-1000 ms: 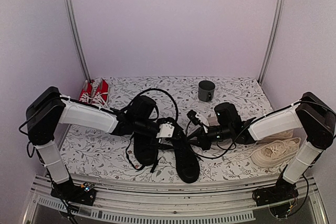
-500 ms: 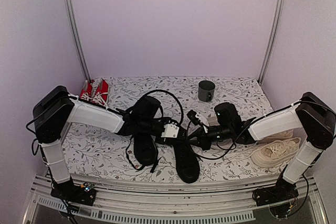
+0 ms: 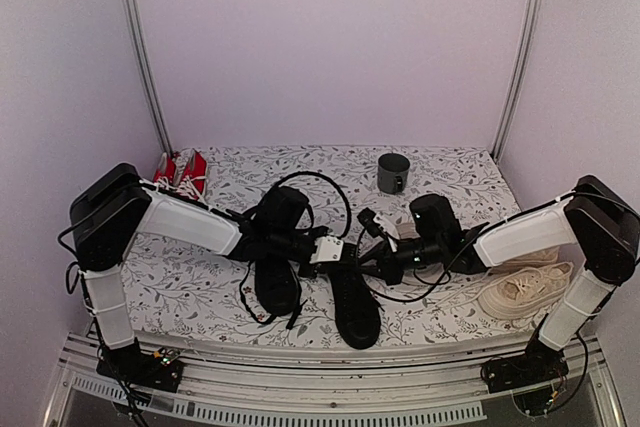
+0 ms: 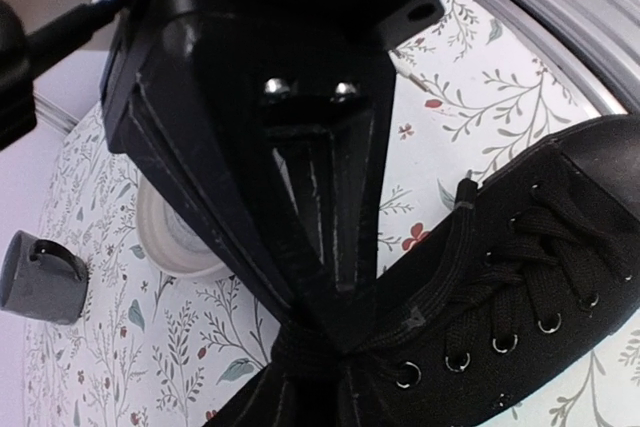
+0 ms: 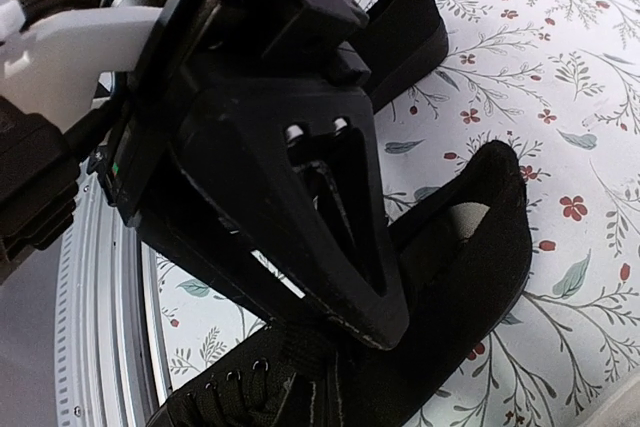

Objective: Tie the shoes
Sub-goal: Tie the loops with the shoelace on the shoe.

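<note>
Left hand (image 4: 330,332): fingers drawn nearly together in the wrist view, tips meeting over a bunch of black lace (image 4: 310,352) at the collar of the right shoe; it appeared pinched on that lace, though black on black left the contact unsure.

Right hand (image 5: 375,322): jaws closed tight, tips down at the same shoe's throat; whether a lace lay between them could not be told.

Both hands met over the right shoe (image 3: 352,302), near centre of the counter, toe toward the near edge. Its lacing ran through the eyelets (image 4: 545,322), no bow visible.

Left shoe (image 3: 275,282): just beside and left of the right shoe, under the left arm, loose lace (image 3: 252,309) trailing on its left side.

Step in hand, by judgement: taking up the lace ends of the right shoe, before any knot. Next move likely called for drawing the two ends apart and clear of the shoe, then crossing them; a firm pinch mattered, the lace being thin.

Others on the floral counter (image 3: 180,292):
- red sneakers (image 3: 180,175), far left corner.
- grey mug (image 3: 393,173), far, right of centre.
- cream sneakers (image 3: 525,289), near right, beneath the right arm.
</note>
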Tool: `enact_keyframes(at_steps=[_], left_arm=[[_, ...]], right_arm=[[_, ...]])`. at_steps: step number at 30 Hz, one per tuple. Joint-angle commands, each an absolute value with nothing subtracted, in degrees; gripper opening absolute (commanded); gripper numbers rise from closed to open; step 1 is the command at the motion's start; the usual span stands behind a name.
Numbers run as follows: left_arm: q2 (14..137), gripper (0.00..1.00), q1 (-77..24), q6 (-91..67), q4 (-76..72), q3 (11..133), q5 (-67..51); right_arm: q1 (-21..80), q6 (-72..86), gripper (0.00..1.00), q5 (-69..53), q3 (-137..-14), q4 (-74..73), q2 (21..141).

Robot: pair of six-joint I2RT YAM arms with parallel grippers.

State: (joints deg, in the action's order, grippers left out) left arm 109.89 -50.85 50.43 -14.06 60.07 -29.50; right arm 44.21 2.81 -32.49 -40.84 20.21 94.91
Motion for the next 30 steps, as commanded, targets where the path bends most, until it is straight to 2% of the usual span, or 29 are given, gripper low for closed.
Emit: enact_keyframes(at_steps=[1, 3, 11, 15, 17, 20, 22, 24, 27, 30], left_arm=[[110.92, 0.07, -51.53, 48.66, -15.9, 61.53, -30.32], [110.91, 0.0, -51.5, 48.47, -15.67, 61.53, -30.34], [110.27, 0.0, -51.51, 44.25, -20.65, 59.66, -25.07], [109.47, 0.0, -51.59, 41.87, -28.78, 56.19, -21.19], [109.19, 0.0, -51.59, 40.99, -32.19, 54.68, -21.01], [109.3, 0.0, -51.59, 39.85, -33.42, 54.29, -22.16], [109.41, 0.0, -51.62, 39.04, -33.86, 54.09, -22.68], [109.42, 0.0, -51.62, 38.5, -34.45, 53.76, -23.39], [109.51, 0.0, -51.61, 37.55, -34.64, 53.75, -24.07], [109.42, 0.0, -51.62, 36.97, -34.66, 53.62, -24.6]], right_arm=[[44.23, 2.49, 0.03, -35.16, -40.27, 21.49, 93.09], [44.25, 2.32, 0.04, -35.5, -40.39, 21.31, 93.03], [44.12, 0.88, 0.1, -37.01, -39.99, 18.04, 91.31], [44.09, -0.92, 0.18, -41.53, -38.59, 16.38, 88.58], [43.5, -2.27, 0.26, -43.98, -37.86, 15.53, 86.8], [40.43, -2.17, 0.31, -46.13, -36.04, 16.02, 84.19], [38.3, -1.05, 0.3, -45.48, -35.48, 17.17, 83.43], [37.73, 1.5, 0.26, -41.27, -35.78, 18.65, 84.01], [37.78, 3.43, 0.15, -38.06, -38.36, 18.97, 88.95], [37.78, 5.96, 0.13, -39.38, -40.32, 21.31, 93.99]])
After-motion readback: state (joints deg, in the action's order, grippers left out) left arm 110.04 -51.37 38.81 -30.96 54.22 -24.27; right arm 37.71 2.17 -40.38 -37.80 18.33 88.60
